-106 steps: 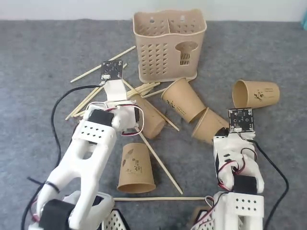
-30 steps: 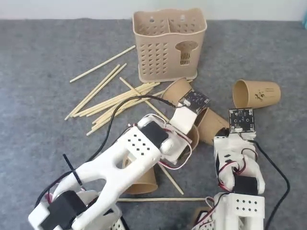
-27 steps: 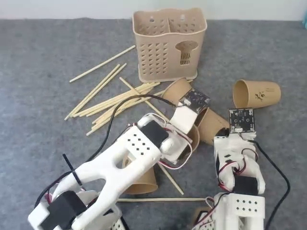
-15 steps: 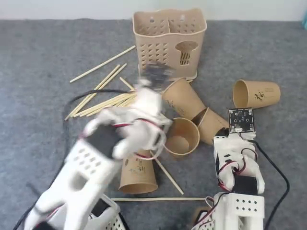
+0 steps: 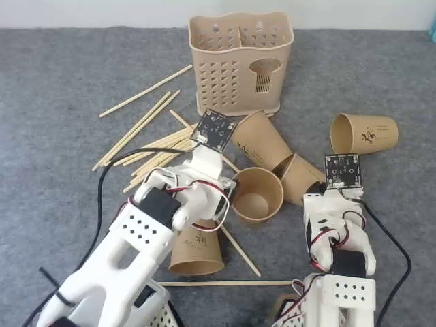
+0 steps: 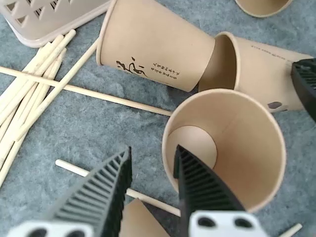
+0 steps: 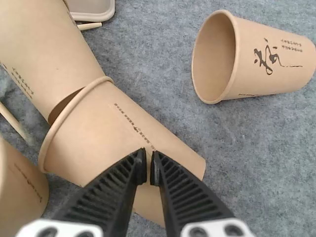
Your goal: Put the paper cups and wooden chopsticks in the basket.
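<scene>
We count five paper cups on the grey surface (image 5: 61, 82). The basket-side cup (image 5: 261, 139) lies on its side just in front of the basket (image 5: 240, 61). The middle cup (image 5: 255, 195) turns its open mouth to the high camera. The tucked cup (image 5: 300, 178) lies with its mouth toward the basket-side cup. The far cup (image 5: 364, 133) lies on its side, apart from the others. The near cup (image 5: 194, 246) lies with its mouth toward the near edge, partly under the left arm. None is in the single basket, which has a divider at its top, rows of holes and a spoon-shaped cutout.

The wooden chopsticks (image 5: 157, 146) lie loose, most fanned out beside the cups, and one lone stick (image 5: 228, 283) lies along the near edge. The arm hides some, so we cannot give a sure count. Where a cup's side shows, it bears a dark brush-like mark and a line of print too small for us to read.

The left tool (image 6: 153, 149) is part open, with the middle cup's near wall in the gap, unclamped. The right tool (image 7: 148, 152) has its jaws almost together and grips nothing, above the tucked cup.
</scene>
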Available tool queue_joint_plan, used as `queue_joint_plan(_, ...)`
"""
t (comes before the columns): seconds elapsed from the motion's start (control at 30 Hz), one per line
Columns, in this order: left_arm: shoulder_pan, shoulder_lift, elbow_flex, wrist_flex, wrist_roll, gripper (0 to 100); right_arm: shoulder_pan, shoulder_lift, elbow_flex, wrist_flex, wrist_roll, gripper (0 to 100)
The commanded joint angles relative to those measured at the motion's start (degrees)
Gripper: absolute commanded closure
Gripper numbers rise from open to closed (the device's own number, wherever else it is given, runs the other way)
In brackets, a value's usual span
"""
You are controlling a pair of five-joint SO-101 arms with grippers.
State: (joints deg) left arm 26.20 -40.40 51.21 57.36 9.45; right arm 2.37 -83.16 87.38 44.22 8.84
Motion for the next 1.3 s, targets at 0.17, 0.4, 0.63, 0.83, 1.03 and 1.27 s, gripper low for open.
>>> queue_joint_plan(0.17, -0.3, 9.0, -0.7, -7.0, -0.3, 87, 0.0, -1.4, -1.1, -0.9, 0.6, 96.7)
queue_joint_plan(0.4, -0.4, 16.8, -4.7, -8.2, -0.2, 91, 0.0, -1.4, -1.1, -0.9, 0.6, 96.7)
queue_joint_plan(0.63, -0.5, 16.8, -11.6, -1.8, -0.2, 99, 0.0, -1.4, -1.1, -0.9, 0.6, 96.7)
queue_joint_plan(0.83, -0.9, 16.8, -23.7, 7.9, 1.1, 99, 0.0, -1.4, -1.1, -0.9, 0.6, 96.7)
queue_joint_plan(1.03, -6.6, 17.2, -36.4, 11.9, 10.8, 99, 0.0, -1.4, -1.1, -0.9, 0.6, 96.6)
queue_joint_plan(1.27, -8.7, 17.3, -50.3, 12.0, 20.9, 99, 0.0, -1.4, -0.9, -1.3, 0.6, 96.6)
